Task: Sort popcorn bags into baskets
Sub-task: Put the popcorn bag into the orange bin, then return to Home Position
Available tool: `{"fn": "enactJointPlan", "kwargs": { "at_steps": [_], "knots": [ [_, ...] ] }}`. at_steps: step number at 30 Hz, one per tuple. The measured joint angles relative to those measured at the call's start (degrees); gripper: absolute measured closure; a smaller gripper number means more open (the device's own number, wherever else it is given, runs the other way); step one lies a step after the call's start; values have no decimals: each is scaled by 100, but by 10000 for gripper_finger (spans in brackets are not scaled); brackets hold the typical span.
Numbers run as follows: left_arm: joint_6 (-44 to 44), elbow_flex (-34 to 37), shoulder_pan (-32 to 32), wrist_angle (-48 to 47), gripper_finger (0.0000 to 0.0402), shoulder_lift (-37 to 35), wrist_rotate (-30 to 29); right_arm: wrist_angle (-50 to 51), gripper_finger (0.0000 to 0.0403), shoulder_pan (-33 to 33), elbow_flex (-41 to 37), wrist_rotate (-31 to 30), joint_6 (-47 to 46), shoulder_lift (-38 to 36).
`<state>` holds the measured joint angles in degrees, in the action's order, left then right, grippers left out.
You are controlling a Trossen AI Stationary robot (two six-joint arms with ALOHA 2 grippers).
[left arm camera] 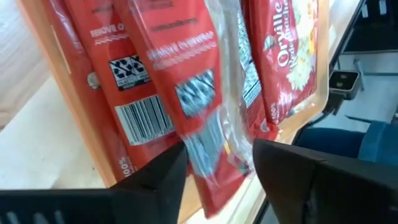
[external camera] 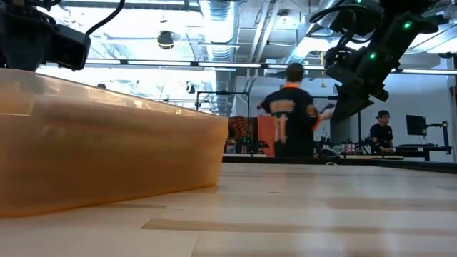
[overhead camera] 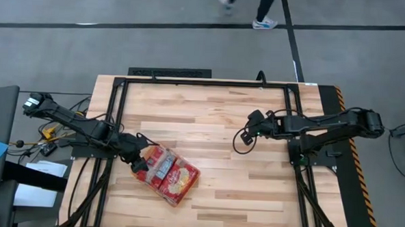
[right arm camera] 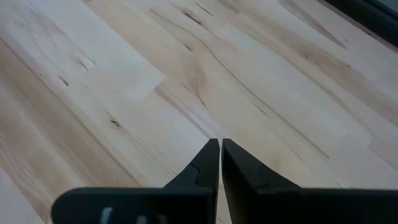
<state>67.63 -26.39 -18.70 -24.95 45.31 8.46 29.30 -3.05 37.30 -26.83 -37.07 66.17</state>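
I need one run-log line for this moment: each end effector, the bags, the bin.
left end effector: open over red popcorn bags in translucent orange plastic bin | right end effector: shut, empty, above bare wooden table

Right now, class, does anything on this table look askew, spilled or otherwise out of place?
Slightly. The shallow translucent orange plastic bin sits skewed to the wooden table's plank lines, near the front edge. Between the left end effector's parted fingers, one red popcorn packet lies blurred above the others. Nothing has spilled.

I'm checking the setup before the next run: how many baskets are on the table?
1. The orange basket sits near the table's front edge on the left arm's side, holding red popcorn bags, with the left gripper at its rim. None other shows.
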Motion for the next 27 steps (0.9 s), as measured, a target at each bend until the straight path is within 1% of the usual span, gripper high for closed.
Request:
{"fn": "enactJointPlan", "kwargs": {
  "at_steps": [4,9,12,14,17,19,22,23,25,27],
  "knots": [
    [43,-4,26,-4,211,-106,23,-35,356,0,0,0,8,0],
    [204,-4,199,-25,206,-421,100,-349,353,2,18,27,63,-58],
    [361,-21,359,12,205,-781,170,-835,354,7,194,158,694,-218],
    [430,-165,470,14,205,-1057,-80,-993,356,7,474,307,1206,-345],
    [319,-483,636,210,205,-1438,-662,-961,359,7,1015,789,1989,-577],
    [1,-692,717,649,205,-1667,-1016,-906,360,7,1423,1005,2362,-741],
    [-746,-1031,779,1316,205,-1925,-1539,-416,360,3,2071,890,2865,-987],
    [-1193,-1137,787,1428,205,-2000,-1590,-149,359,-17,2260,798,3099,-1061],
    [-2312,-1358,782,1361,205,-2169,-1562,390,357,-51,2585,682,3476,-1228],
    [-3082,-1549,779,1124,205,-2306,-1728,962,357,-57,2786,692,3542,-1407]
  ]
}}
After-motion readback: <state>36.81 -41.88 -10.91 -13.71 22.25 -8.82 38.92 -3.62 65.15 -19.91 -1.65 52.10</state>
